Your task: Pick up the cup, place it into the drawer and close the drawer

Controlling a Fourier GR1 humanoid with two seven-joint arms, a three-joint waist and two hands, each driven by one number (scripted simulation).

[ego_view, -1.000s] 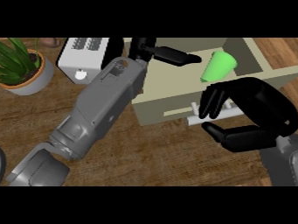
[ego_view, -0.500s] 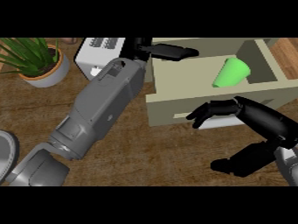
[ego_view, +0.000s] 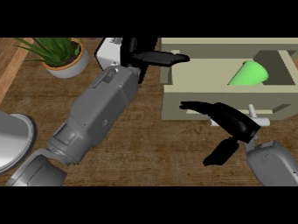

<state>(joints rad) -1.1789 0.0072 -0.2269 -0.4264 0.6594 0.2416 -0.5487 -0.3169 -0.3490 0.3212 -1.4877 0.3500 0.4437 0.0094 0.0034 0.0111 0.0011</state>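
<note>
A kitchen: a wooden worktop (ego_view: 144,144) carries a white toaster (ego_view: 110,52), a potted plant (ego_view: 59,54), a steel pot (ego_view: 3,142) and a beige drawer (ego_view: 232,94).

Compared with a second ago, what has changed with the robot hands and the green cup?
The right robot hand has drawn back from the green plastic cup to the beige drawer's front, fingers open. The cup still lies inside the open drawer. The left robot hand stays at the drawer's far left corner.
</note>
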